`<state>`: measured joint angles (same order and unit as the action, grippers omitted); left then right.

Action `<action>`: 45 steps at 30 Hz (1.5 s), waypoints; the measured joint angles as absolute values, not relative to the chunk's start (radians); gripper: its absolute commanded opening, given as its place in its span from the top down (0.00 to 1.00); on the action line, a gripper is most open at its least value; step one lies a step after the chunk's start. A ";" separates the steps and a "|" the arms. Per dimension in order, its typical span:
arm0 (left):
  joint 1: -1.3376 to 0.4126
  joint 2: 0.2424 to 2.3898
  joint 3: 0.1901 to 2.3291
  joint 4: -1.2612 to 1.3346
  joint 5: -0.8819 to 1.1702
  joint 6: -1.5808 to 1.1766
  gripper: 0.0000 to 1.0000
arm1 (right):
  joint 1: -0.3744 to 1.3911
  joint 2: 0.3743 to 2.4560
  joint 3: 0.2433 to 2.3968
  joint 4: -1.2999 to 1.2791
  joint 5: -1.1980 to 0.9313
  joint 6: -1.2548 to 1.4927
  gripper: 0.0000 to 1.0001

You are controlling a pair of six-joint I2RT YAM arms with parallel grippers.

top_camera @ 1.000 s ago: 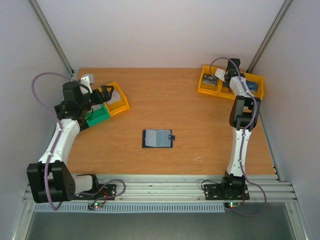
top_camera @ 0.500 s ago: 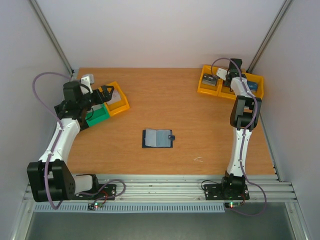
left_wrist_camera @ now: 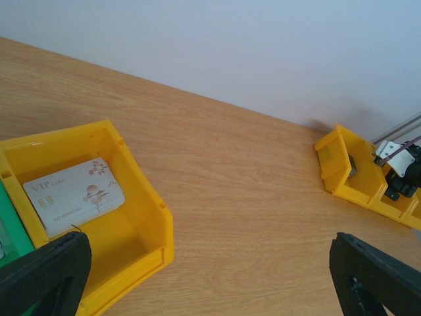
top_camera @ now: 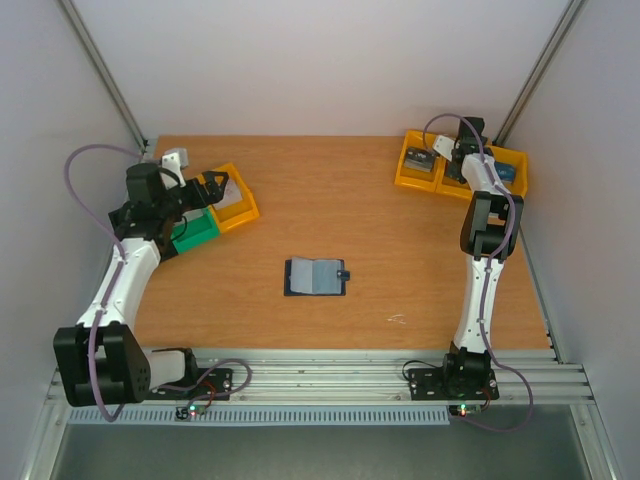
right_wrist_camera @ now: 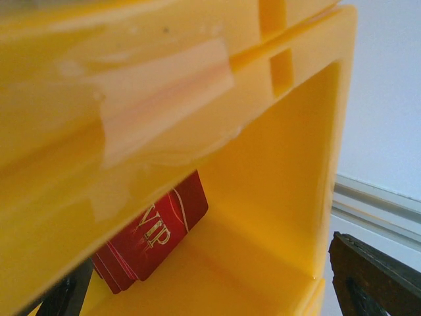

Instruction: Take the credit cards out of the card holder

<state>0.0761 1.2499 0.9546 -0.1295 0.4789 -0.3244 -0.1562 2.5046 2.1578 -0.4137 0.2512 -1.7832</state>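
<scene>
Open and flat at mid-table, pale lining up, small dark tab at its right edge: the card holder (top_camera: 316, 276), well apart from both sets of jaws and nearer the arm bases than either, with bare wood on all four sides. No telling from above whether any card sits in its pockets. Just beyond the left fingertip of the left gripper (top_camera: 213, 185), on the floor of a yellow bin (left_wrist_camera: 141, 197): a pale credit card (left_wrist_camera: 74, 195), lying flat near the bin's far wall, printed "VIP CARD" beside a chip and a small blossom sprig; smaller print below too fine to read. Left jaws spread wide and pinching nothing, one black fingertip at each lower corner of the wrist view. To the left of those jaws, against the yellow bin: a green bin (top_camera: 195, 230). Ahead and to their right, a long open run of table (top_camera: 330, 190) up to the back wall. Over the row of three yellow bins (top_camera: 402, 176) at the far right corner: the right gripper (top_camera: 450, 152), jaws likewise spread and closed on nothing. Ahead of those jaws, low in the bin under a yellow rim: a red credit card (right_wrist_camera: 152, 236), gold "VIP" lettering, tilted, partly hidden by the rim. Tight quarters there, yellow walls close around the fingertips.
</scene>
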 measured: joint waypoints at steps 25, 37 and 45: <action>-0.262 1.010 0.707 -0.334 0.509 -0.185 0.01 | 0.150 1.668 1.721 -0.280 0.138 -0.726 0.06; -0.389 1.385 0.763 -0.475 0.555 -0.148 0.01 | 0.566 1.577 1.299 -0.499 -0.127 -0.219 0.21; -0.411 1.496 0.720 -0.282 0.574 -0.192 0.00 | 0.579 1.657 1.116 -0.612 -0.304 -0.057 0.40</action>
<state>-0.4107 1.4960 0.7204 -0.2817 0.5735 -0.1917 0.5785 1.6569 1.1160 -0.6121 -0.3038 -0.0570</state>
